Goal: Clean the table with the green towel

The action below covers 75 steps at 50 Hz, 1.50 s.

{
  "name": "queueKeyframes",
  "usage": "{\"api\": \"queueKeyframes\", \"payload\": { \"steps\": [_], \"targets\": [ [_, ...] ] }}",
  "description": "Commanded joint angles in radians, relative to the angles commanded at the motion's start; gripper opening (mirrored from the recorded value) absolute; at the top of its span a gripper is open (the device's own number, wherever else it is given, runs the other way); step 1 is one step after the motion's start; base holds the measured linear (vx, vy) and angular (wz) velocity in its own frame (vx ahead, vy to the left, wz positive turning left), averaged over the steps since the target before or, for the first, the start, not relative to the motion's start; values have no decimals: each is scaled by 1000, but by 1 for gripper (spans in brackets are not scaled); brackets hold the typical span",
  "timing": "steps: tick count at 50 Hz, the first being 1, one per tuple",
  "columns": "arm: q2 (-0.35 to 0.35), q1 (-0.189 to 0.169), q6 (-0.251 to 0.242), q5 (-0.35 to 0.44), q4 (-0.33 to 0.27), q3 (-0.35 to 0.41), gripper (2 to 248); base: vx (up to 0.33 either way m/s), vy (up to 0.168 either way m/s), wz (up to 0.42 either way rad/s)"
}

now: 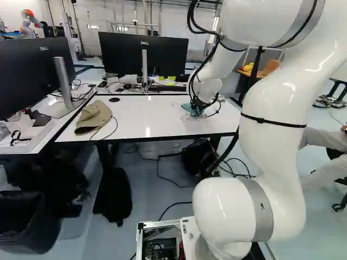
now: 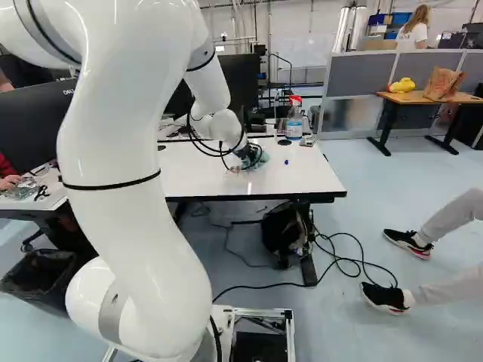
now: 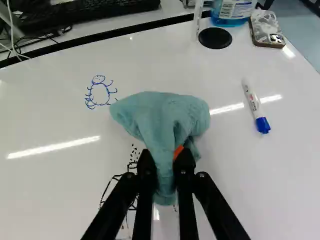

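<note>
And here's the gripper (image 2: 246, 154), pinching the green towel (image 3: 160, 117) between its two fingers, the cloth bunched on the white bench (image 3: 280, 165) and fanning out ahead of them! Just a sliver of orange pad (image 3: 178, 151) peeks out; folds cover the rest. Beneath, a black drawing (image 3: 117, 179) is partly hidden by the fingers, its subject hard to make out. Just beyond the towel, a blue doodle (image 3: 101, 94) sits in full view: smiling face, round body, curly limbs! To the writing: small lettering on the blue-capped marker (image 3: 256, 107), a barcode on the spray bottle (image 3: 232, 11), whose top the wrist view cuts off; the right base view shows it red. Obstacles? Marker near the towel, black disc (image 3: 215, 38) beside the bottle, and over in the left base view, a tan cap (image 1: 93, 117), while the arm (image 1: 274, 108) blocks the bench's near right corner.
</note>
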Motion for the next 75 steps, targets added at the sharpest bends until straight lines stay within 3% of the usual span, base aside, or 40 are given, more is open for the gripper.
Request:
{"api": "queueKeyframes", "payload": {
  "steps": [17, 52, 75],
  "targets": [
    [24, 47, 0, 0, 0, 28, 50, 0, 0, 0],
    [167, 116, 0, 0, 0, 195, 50, 0, 0, 0],
    [262, 136, 0, 0, 0, 297, 50, 0, 0, 0]
  ]
}}
